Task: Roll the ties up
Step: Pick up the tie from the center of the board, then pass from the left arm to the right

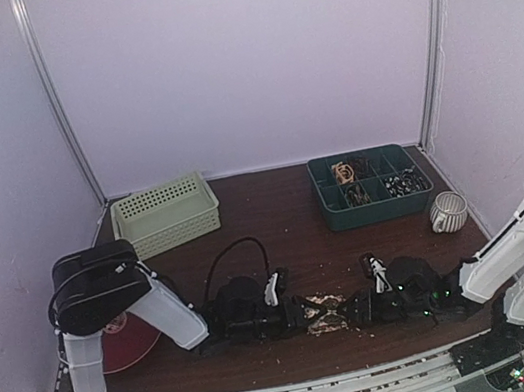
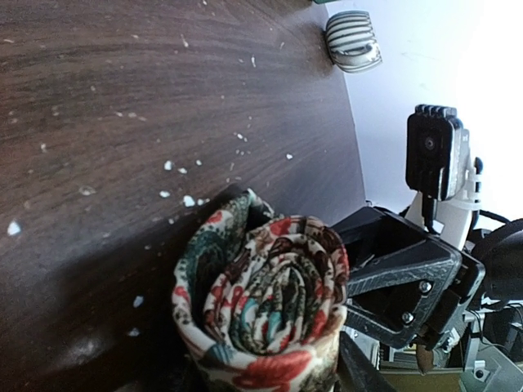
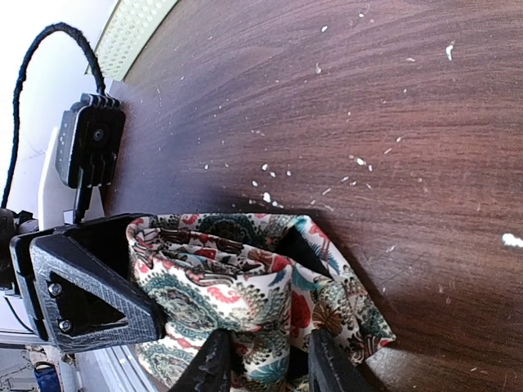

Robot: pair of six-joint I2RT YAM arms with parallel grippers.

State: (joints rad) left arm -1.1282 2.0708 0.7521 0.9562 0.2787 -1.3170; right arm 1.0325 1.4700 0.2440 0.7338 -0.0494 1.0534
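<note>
1. The tie point(image 2: 261, 302) is showing paisley in cream, red, teal and black.
2. The table point(image 1: 275, 214) is showing dark brown wood grain, speckled by pale crumbs point(image 2: 189, 200).
3. The basket point(image 1: 166, 213) is looking pale green, the tray point(image 1: 376, 209) dark teal.
4. The mug point(image 1: 448, 212) is wearing grey-white stripes.
5. The plate point(image 1: 126, 344) is looking dull red.

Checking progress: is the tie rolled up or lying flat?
Rolled, at least partly: the left wrist view shows the tie wound into a spiral of layers. Any loose tail: cannot tell.
</note>
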